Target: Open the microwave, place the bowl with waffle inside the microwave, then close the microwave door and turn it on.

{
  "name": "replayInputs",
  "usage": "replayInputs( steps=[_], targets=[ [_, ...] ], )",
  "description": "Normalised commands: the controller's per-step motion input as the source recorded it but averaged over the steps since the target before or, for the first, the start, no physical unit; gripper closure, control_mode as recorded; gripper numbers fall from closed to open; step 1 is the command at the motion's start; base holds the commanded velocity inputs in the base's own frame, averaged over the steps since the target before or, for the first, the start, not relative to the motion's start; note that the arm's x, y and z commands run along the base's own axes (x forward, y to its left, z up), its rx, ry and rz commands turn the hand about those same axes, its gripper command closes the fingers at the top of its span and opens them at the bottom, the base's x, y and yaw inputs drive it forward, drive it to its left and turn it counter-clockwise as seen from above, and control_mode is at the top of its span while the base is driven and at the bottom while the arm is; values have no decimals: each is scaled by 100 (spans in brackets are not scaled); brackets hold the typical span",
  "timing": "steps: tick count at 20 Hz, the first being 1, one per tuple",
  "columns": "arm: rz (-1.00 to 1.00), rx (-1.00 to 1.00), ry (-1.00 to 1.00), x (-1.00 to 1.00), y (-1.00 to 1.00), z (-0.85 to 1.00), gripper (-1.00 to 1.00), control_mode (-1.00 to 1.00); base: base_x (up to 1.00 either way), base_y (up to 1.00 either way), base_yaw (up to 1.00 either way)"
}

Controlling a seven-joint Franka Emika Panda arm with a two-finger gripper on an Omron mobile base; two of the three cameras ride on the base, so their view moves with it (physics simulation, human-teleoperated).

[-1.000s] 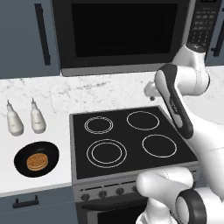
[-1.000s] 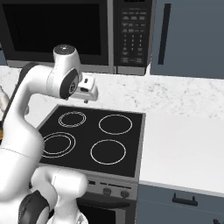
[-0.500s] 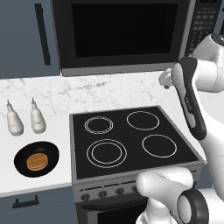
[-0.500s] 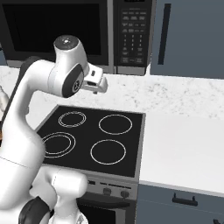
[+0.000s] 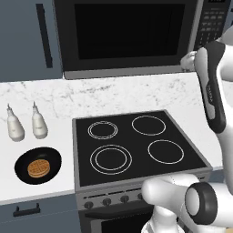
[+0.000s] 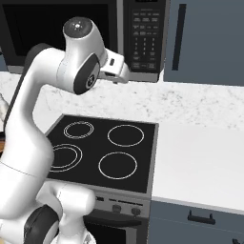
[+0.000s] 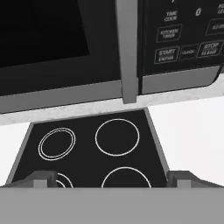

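The microwave hangs above the stove with its microwave door shut. A grey vertical handle runs beside the button panel. My gripper is open and empty, with its fingertips wide apart. It hovers in front of the microwave's lower right part, just below the handle. In the base views the gripper is raised above the stove's back right. The black bowl rests on the counter left of the stove, holding the waffle.
The black stovetop with several burner rings lies under the microwave. Two white bottles stand behind the bowl. Blue-grey cabinets flank the microwave, and a white counter extends to the right of the stove.
The arm has lifted and swung right, carrying the open gripper up from over the stove to the microwave's lower right edge. Bowl and microwave door have not moved.
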Motion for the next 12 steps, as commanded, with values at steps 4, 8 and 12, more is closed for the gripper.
replayInputs(
  steps=[4, 8, 12],
  targets=[
    [-6, 0, -16, 1, -24, 26, -100, -100, 0, 0, 0],
    [-2, 0, -2, 16, -19, 15, -100, -100, 0, 0, 0],
    [-1, 0, -7, 33, -2, 4, -100, -100, 0, 0, 0]
  ],
)
